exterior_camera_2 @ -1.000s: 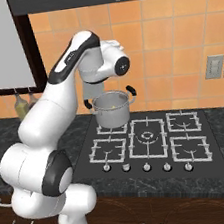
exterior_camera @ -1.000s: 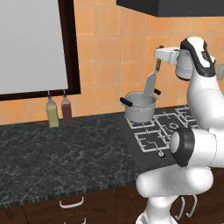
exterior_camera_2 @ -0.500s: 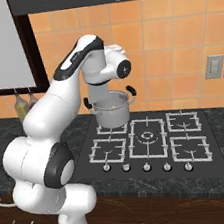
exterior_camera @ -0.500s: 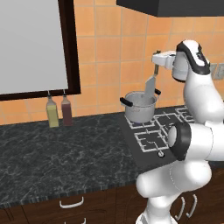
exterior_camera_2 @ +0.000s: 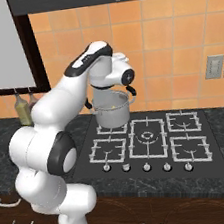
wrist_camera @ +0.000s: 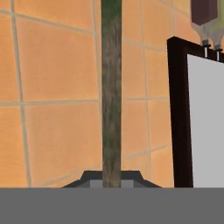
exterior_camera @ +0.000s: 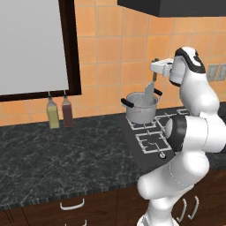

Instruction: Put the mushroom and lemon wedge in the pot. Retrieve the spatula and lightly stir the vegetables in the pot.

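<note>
The steel pot [exterior_camera: 141, 109] with black side handles stands on the back left burner of the hob [exterior_camera: 152, 139]; the pot [exterior_camera_2: 112, 115] also shows behind my arm in the right base view. My gripper [exterior_camera: 154, 74] hangs above the pot, shut on the thin handle of the spatula [exterior_camera: 149, 92]. The grey blade points down into the pot's mouth. In the hand view the spatula handle [wrist_camera: 111, 87] runs straight up from my gripper [wrist_camera: 111, 181]. The mushroom and the lemon wedge are hidden; I cannot make out the vegetables inside the pot.
Two bottles [exterior_camera: 59, 112] stand against the tiled wall on the dark counter [exterior_camera: 66, 150], below the dark-framed window [exterior_camera: 70, 48]. The window frame [wrist_camera: 177, 109] and the bottles [wrist_camera: 205, 13] also appear in the hand view. A range hood [exterior_camera: 176, 6] hangs above.
My hand has come down and slightly left, and the spatula blade has sunk lower into the pot. The pot has stayed put.
</note>
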Robot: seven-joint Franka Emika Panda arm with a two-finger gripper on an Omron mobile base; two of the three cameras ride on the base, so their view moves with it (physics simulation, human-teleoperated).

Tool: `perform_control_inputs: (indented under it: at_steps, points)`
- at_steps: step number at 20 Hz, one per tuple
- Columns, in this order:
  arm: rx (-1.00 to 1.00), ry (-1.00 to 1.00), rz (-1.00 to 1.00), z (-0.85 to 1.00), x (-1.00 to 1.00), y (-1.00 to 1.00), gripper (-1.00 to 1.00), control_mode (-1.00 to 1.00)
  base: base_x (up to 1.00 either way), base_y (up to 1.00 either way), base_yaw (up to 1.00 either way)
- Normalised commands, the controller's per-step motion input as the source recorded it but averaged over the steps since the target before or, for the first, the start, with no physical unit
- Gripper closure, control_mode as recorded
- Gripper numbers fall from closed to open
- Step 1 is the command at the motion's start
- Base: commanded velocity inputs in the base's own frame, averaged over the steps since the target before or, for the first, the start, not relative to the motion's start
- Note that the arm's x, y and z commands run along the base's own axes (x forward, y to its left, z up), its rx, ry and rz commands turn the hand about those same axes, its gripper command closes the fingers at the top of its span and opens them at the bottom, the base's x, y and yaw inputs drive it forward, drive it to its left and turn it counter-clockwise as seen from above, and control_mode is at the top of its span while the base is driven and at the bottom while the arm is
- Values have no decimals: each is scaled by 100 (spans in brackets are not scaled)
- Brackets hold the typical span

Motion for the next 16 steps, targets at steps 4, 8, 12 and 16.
perform_control_inputs:
  at_steps: [4,8,12,16]
  points:
    - [0,0,0,-30,29,0,100,-100,0,0,0]
    - [0,0,0,-43,13,-2,100,-100,0,0,0]
    - [0,0,0,-15,14,-3,100,-100,0,0,0]
    - [1,0,0,15,5,-4,100,-100,0,0,0]
